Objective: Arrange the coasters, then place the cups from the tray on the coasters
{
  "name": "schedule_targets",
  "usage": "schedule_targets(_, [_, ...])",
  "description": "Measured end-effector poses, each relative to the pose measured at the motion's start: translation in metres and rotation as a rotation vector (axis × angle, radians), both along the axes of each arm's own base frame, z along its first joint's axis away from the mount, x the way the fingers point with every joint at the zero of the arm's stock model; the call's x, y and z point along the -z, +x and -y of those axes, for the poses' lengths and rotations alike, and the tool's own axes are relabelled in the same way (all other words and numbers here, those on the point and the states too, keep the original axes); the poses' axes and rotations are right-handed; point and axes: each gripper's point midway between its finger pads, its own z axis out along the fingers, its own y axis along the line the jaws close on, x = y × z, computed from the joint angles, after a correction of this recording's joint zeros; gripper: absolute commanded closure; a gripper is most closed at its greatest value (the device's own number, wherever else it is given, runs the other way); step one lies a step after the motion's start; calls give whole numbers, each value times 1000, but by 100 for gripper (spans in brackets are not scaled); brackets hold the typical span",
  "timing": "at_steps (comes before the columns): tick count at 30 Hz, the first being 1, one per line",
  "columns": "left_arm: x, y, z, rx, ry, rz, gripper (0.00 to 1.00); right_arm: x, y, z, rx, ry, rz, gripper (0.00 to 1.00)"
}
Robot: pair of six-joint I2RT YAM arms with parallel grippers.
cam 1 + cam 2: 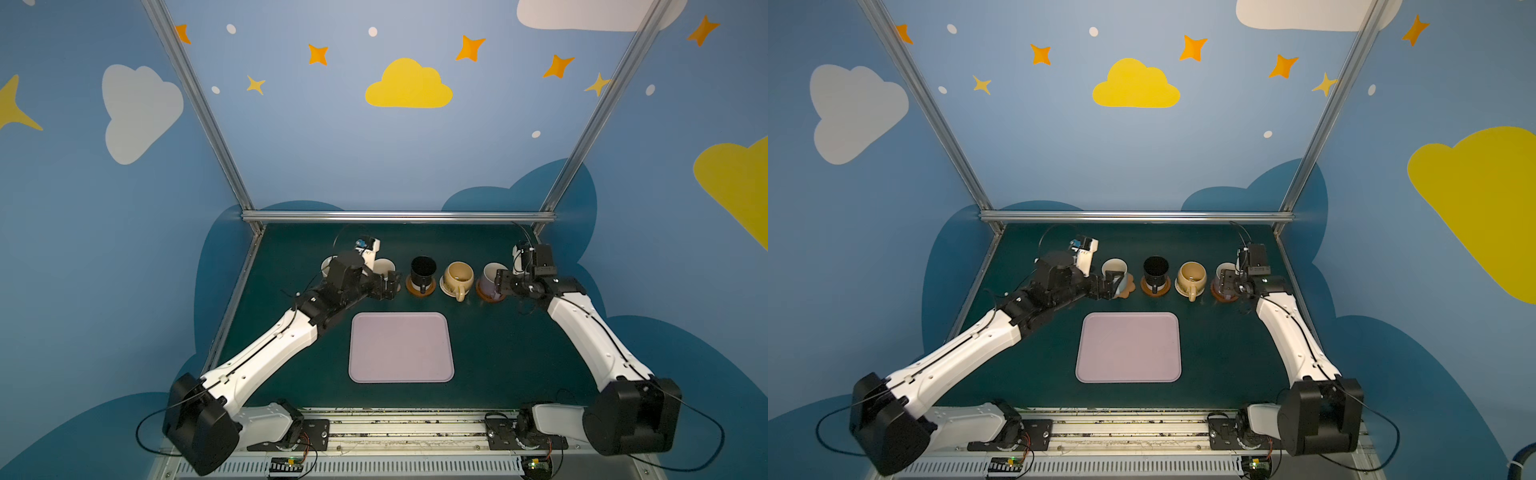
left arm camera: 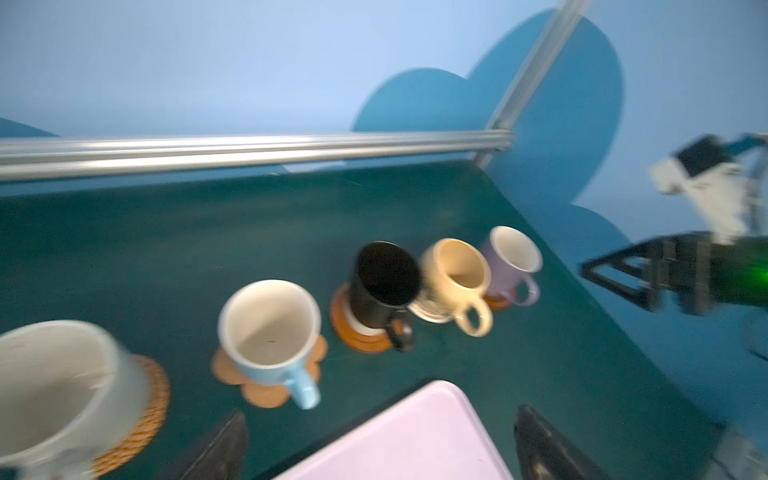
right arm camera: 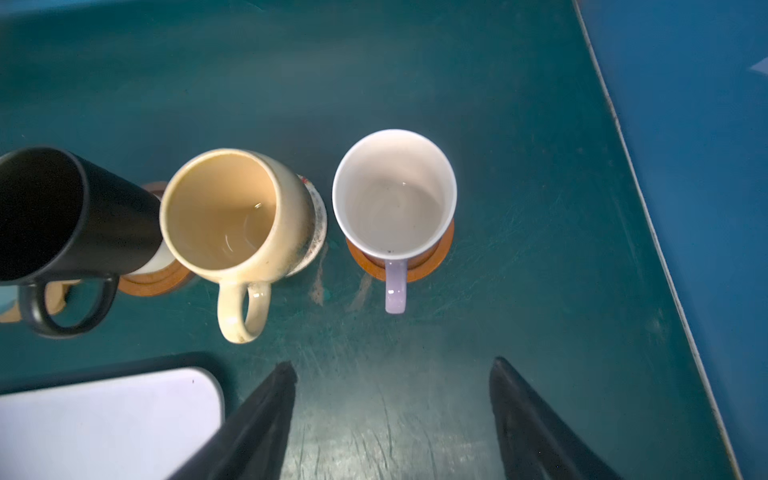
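Since all five cups sit on coasters at 12 o'clock from the bare tray, lilac mug included, and left gripper and right gripper both show fingers apart and empty, I reckon placing's done, so next is just backing off gently.

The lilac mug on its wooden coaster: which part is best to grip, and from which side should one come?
Probably the rim wall of the lilac mug, from above, one finger inside and one outside, on the side away from the yellow mug. It stands upright, mouth open; its handle points toward the robot.
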Motion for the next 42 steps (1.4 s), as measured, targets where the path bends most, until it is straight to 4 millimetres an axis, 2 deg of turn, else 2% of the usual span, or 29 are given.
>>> schedule_targets(3, [28, 2, -52, -142, 107, 54, 0, 10, -9, 8, 21, -14, 87, 24])
schedule_targets(5, [53, 3, -87, -240, 188, 59, 0, 22, -14, 15, 34, -30, 141, 25])
schedule_targets(8, [83, 2, -129, -350, 295, 54, 0, 41, -21, 19, 27, -51, 202, 24])
schedule_targets(13, [103, -4, -163, -420, 385, 114, 0, 61, -23, 20, -7, -90, 272, 22])
schedule_targets(19, [143, 3, -210, -525, 418, 94, 0, 74, -3, 16, -34, -100, 331, 23])
schedule_targets(21, [151, 7, -216, -531, 403, 80, 0, 82, 3, 15, -45, -102, 330, 23])
schedule_targets(26, [157, 21, -226, -541, 325, 103, 0, 93, 9, 13, -58, -101, 368, 23])
schedule_targets(31, [175, 31, -227, -525, 273, 101, 0, 88, 19, 17, -50, -92, 433, 23])
schedule_targets(35, [191, 33, -222, -487, 260, 70, 0, 106, 28, 18, -49, -89, 425, 20])
schedule_targets(38, [187, 40, -219, -461, 241, 68, 0, 120, 26, 19, -49, -89, 382, 19])
schedule_targets(39, [182, 45, -219, -456, 233, 76, 0, 117, 27, 19, -50, -88, 393, 18])
schedule_targets(41, [173, 53, -218, -450, 220, 95, 0, 112, 30, 18, -51, -85, 416, 10])
schedule_targets(42, [171, 55, -218, -447, 215, 101, 0, 111, 31, 18, -52, -85, 417, 10])
